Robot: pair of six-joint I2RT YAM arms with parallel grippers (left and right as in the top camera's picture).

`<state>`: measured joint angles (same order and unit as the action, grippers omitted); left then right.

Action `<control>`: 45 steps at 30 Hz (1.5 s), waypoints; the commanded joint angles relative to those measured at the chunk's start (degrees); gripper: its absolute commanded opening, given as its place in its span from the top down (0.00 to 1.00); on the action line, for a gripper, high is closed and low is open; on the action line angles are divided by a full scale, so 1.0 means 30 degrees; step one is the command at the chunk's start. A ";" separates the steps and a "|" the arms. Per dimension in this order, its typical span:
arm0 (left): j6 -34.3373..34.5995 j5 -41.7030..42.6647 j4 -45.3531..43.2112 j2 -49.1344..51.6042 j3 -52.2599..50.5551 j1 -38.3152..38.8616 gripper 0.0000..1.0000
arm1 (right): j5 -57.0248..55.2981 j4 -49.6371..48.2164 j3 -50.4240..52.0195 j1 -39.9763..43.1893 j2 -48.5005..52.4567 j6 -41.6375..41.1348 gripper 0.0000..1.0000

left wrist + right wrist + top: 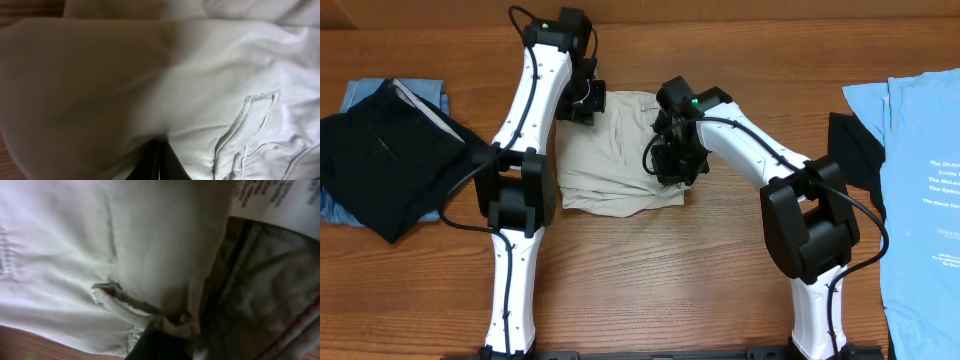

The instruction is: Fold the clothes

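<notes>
Beige trousers [620, 150] sit crumpled mid-desk [650, 280]. The left tool [582, 103] is shut and empty just above their top-left edge, and the right tool [676, 165] is clamped on a bunched fold at their right side.

Brown wooden table [650, 280], grain running left to right, dark strip [660, 354] along its near edge.
</notes>
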<state>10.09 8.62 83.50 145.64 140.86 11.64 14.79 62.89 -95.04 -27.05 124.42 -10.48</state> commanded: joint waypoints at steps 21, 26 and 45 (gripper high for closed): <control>0.0058 0.1086 0.3089 -0.2499 0.1953 0.0379 0.96 | -0.3803 -0.2841 -0.5523 0.0590 -0.0160 -0.0517 0.96; 0.0066 0.1093 0.3606 -0.2426 0.1596 0.0423 0.96 | -0.1770 -0.5625 -0.5472 0.0867 0.2331 -0.0510 0.96; -0.0437 0.1137 -0.0357 -0.5632 -0.6645 0.1049 0.96 | -0.3832 -0.6827 -0.7140 0.1275 0.2011 -0.0503 0.96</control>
<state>10.26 11.40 82.17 136.64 121.14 13.63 2.79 36.51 -111.66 -24.47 135.09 -12.12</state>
